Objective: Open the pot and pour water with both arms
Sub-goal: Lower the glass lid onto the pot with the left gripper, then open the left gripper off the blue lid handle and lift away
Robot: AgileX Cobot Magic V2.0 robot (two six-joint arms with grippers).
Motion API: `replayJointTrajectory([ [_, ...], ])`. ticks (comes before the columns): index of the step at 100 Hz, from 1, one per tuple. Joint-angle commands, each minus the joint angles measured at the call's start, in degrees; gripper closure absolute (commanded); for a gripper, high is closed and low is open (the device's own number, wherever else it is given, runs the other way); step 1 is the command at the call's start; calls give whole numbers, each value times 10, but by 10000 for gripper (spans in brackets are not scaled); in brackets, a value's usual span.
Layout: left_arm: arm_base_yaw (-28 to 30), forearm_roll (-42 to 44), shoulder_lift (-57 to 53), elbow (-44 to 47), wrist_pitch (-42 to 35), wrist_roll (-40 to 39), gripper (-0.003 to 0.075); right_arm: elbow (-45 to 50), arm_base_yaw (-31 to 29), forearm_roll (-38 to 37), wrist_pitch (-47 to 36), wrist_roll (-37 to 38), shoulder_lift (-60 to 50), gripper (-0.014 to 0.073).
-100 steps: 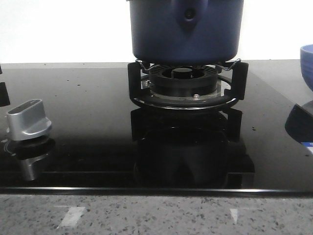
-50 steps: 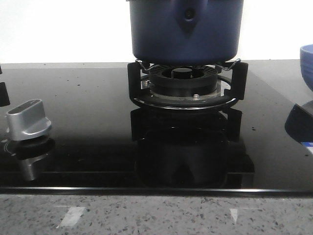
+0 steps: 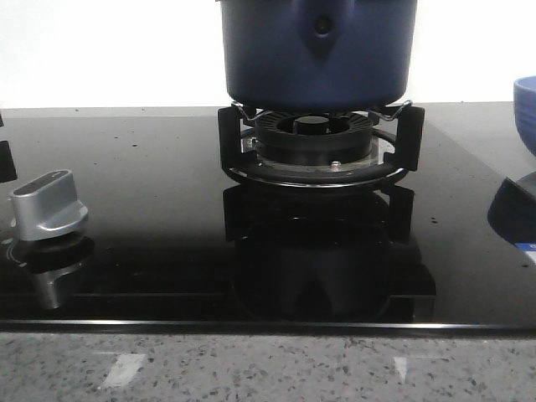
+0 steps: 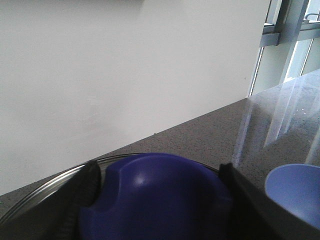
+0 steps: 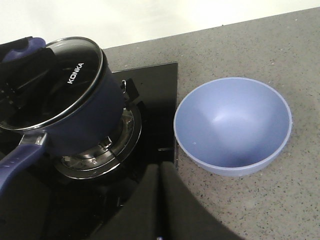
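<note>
- Nearest in the front view we see a silver knob (image 3: pixel 48 203) on the black glass hob (image 3: pixel 151 243); neither arm shows there.
- Further back, the pot (image 3: pixel 318 54) sits on the burner grate (image 3: pixel 318 146), its shield-shaped handle mount facing the camera.
- In the right wrist view, the glass lid (image 5: pixel 50 82) is on the pot (image 5: pixel 85 117) and the long handle (image 5: pixel 15 167) points off the hob.
- The blue bowl (image 5: pixel 232 125) stands on the counter just beside the hob, apart from the pot.
- The right gripper (image 5: pixel 161 200) hovers above the hob edge between pot and bowl, its 2 fingers pressed together on nothing.
- The left gripper (image 4: pixel 157 200) has 1 dark finger on each side of the blue lid knob (image 4: pixel 155 195); we cannot tell whether the grasp is tight.
- We judge step 1, opening the pot, to be in hand and the lid not yet lifted.
- The next move calls for a firm hold on the knob and a straight lift; the right gripper must then part its fingers for the handle.
</note>
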Motion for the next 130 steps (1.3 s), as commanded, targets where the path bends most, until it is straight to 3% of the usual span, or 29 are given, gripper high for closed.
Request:
replayJointTrajectory([
  [1,1,-3,-25,-20,-34,-2,398,-12,2,-2,-38,-7,-1,662],
  [28,1,-1,-25,-23,-63,-2,181,-12,2,-2,-39,-7,-1,662],
  [58,1,-4,-50,-50,-56,-2,174,-12,2,-4,-54,-8,-1,662],
  [69,2,-4,-97,-50,16,0,179,-12,2,-11,-73,-35,-1,662],
  [81,9,16,-163,-48,143,5,279,-11,2,-12,-97,-59,-2,662],
  [91,21,27,-233,-20,223,5,433,6,2,-12,-127,-82,-13,662],
  [114,45,27,-453,164,242,5,736,127,2,-12,-202,-112,-116,662],
  [130,45,32,-645,304,245,5,740,214,2,-12,-221,-113,-221,662],
])
